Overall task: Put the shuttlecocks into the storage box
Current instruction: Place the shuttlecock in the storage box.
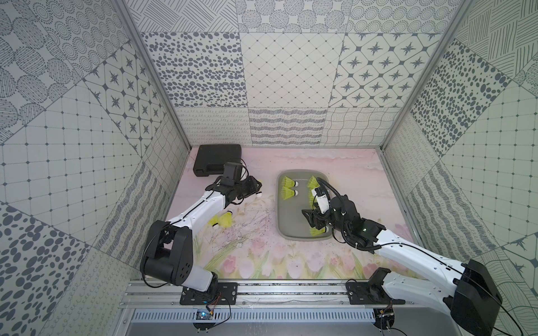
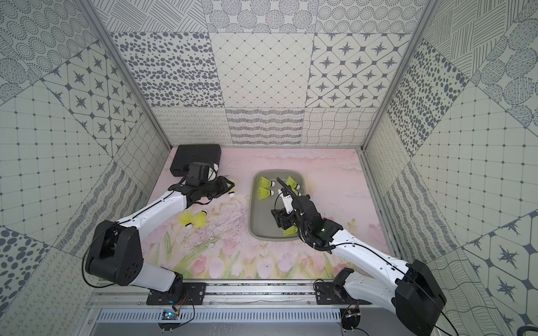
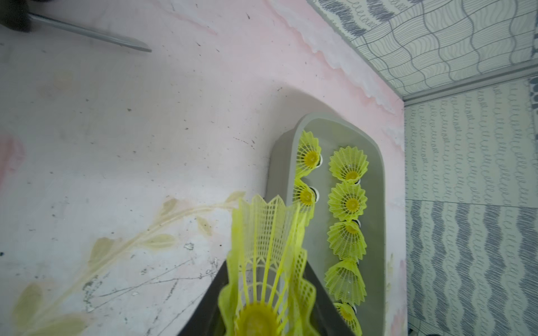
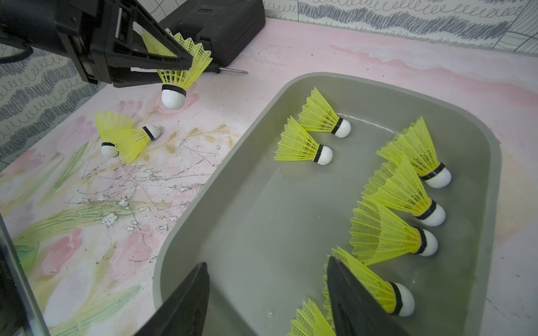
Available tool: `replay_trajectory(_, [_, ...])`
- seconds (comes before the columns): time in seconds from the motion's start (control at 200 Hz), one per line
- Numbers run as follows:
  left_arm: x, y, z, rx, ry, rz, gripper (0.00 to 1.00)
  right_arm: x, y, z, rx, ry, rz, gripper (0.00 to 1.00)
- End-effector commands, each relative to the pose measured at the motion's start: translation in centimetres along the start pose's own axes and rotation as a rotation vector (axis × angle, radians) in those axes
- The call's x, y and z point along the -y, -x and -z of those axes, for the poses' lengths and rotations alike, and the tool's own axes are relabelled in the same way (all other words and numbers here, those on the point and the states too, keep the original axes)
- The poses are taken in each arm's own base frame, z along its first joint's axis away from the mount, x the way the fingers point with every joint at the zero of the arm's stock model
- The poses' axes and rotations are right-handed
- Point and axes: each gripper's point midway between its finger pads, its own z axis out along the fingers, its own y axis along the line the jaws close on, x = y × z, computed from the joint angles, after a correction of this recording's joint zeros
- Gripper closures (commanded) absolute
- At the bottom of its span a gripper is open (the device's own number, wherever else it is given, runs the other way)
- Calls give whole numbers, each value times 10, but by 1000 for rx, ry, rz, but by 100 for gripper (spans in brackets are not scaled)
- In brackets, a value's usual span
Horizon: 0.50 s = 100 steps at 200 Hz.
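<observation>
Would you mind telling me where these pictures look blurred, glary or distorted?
Left wrist view: the nearest shuttlecock is soft at its base by the lens, and the screwdriver shaft is smeared. Right wrist view: sharp, with a thin glare streak on the storage box floor. Both top views: even light, faint shadows, wide-angle stretch toward the corners.

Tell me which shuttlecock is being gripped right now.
The shuttlecock clamped by its skirt in the left gripper, cork pointing down. Two others lie loose on the mat, and the rest lie inside the storage box.
</observation>
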Motion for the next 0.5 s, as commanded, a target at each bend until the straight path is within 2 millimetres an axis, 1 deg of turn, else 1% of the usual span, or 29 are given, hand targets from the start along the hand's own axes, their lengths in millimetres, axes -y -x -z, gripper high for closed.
replay_trajectory(0.0, [46, 2, 11, 75, -168, 126, 64, -26, 29, -4, 72, 114, -8, 32])
replay_trajectory(0.12, [55, -9, 9, 75, -200, 162, 64, -42, 32, -13, 57, 172, 4, 33])
replay_trajectory(0.325, [68, -19, 6, 72, -241, 188, 64, -67, 36, -28, 42, 262, 14, 33])
replay_trajectory(0.495, [75, -23, 7, 68, -265, 200, 65, -78, 40, -42, 31, 289, 11, 33])
